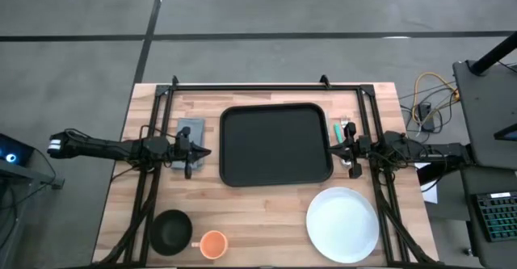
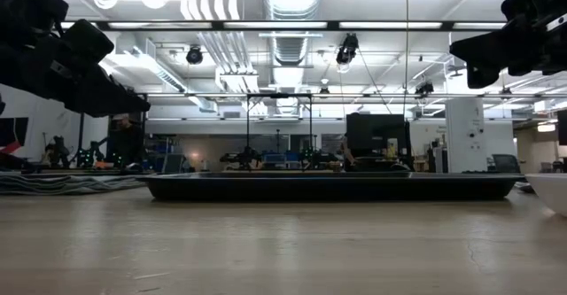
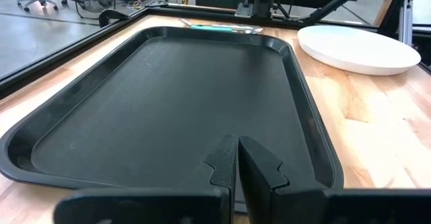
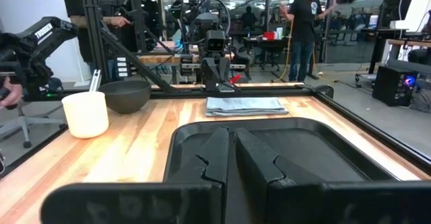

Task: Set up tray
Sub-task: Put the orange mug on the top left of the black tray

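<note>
The large black tray (image 1: 275, 145) lies flat in the middle of the table, and the low view shows it as a long dark rim (image 2: 328, 186). My left gripper (image 1: 202, 152) hovers shut just left of the tray, its fingertips (image 3: 237, 160) pointing across the tray (image 3: 168, 83). My right gripper (image 1: 335, 150) hovers shut over the tray's right edge (image 4: 269, 133), facing the left arm. Both arms hang well above the table in the low view. A grey folded napkin (image 1: 190, 132) lies left of the tray, partly under the left arm.
A white plate (image 1: 342, 223) sits near the table's front right. A black bowl (image 1: 171, 229) and an orange cup (image 1: 212, 243) stand at the front left. Green-handled cutlery (image 1: 343, 129) lies right of the tray. A black frame (image 1: 250, 86) runs along the far edge. People stand in the room beyond (image 4: 306, 22).
</note>
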You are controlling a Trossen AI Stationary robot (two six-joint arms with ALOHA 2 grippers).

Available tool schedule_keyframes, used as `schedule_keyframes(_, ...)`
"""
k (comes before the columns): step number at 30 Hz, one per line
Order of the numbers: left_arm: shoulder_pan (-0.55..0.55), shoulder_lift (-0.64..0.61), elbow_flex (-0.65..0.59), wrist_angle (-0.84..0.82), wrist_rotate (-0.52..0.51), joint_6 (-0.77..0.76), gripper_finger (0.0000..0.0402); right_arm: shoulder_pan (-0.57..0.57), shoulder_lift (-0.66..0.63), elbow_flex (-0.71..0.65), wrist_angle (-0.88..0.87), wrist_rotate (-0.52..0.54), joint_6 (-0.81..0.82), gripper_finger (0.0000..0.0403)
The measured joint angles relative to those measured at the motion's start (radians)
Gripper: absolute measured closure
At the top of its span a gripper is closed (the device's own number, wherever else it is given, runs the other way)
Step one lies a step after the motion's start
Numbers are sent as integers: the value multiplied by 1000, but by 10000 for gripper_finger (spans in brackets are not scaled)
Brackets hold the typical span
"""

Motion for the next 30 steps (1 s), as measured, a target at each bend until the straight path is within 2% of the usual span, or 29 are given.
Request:
schedule_keyframes(6,0,0,0,-1,-3,5,401,0,0,0,1,1,-105,385)
schedule_keyframes(9,0,0,6,-7,-3,-79,401,0,0,0,2,2,-149,385)
schedule_keyframes(14,0,12,103,-78,-3,-66,374,0,0,0,1,62,-180,385)
schedule_keyframes(17,0,45,228,-155,-3,-40,337,0,0,0,0,79,-158,385)
schedule_keyframes(22,0,163,504,-378,2,-20,267,0,0,0,-1,80,-137,385)
schedule_keyframes(27,-2,371,828,-638,156,-106,223,0,0,0,-2,79,-119,385)
schedule_keyframes(30,-19,516,1011,-807,187,-199,218,0,0,0,-2,79,-104,385)
